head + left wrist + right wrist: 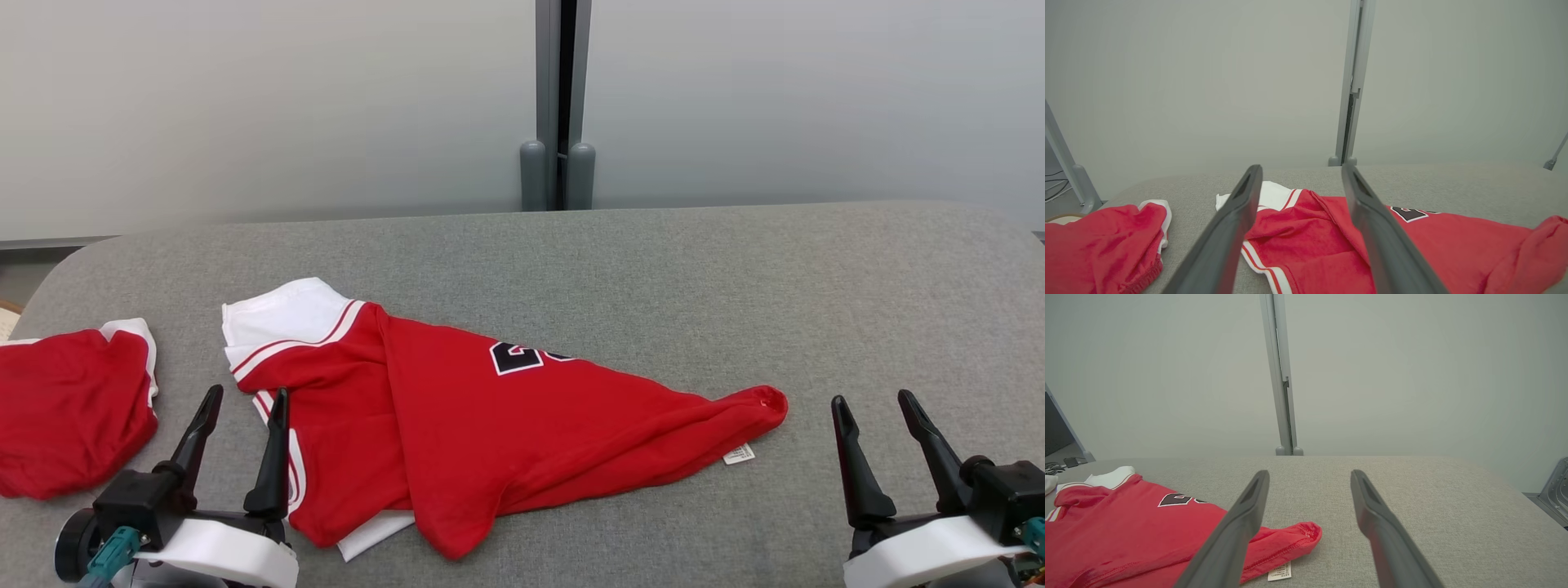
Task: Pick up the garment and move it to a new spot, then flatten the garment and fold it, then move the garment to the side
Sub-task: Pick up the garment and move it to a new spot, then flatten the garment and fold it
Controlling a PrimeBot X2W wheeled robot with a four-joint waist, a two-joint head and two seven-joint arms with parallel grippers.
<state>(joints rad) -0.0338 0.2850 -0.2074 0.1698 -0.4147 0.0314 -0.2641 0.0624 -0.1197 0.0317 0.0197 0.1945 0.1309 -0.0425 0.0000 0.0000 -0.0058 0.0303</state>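
Your left fingers (273,457) are standing wide, empty, the garment (490,425) lying just ahead. Your right fingers (853,465) are gaping empty beside its tip.

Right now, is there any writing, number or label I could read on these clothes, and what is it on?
"2": first digit of a black number with a white outline on the red jersey; a fold hides its top and most of the next digit.
White tag at the jersey's right tip: print too small to read.
Second red garment: no text visible.
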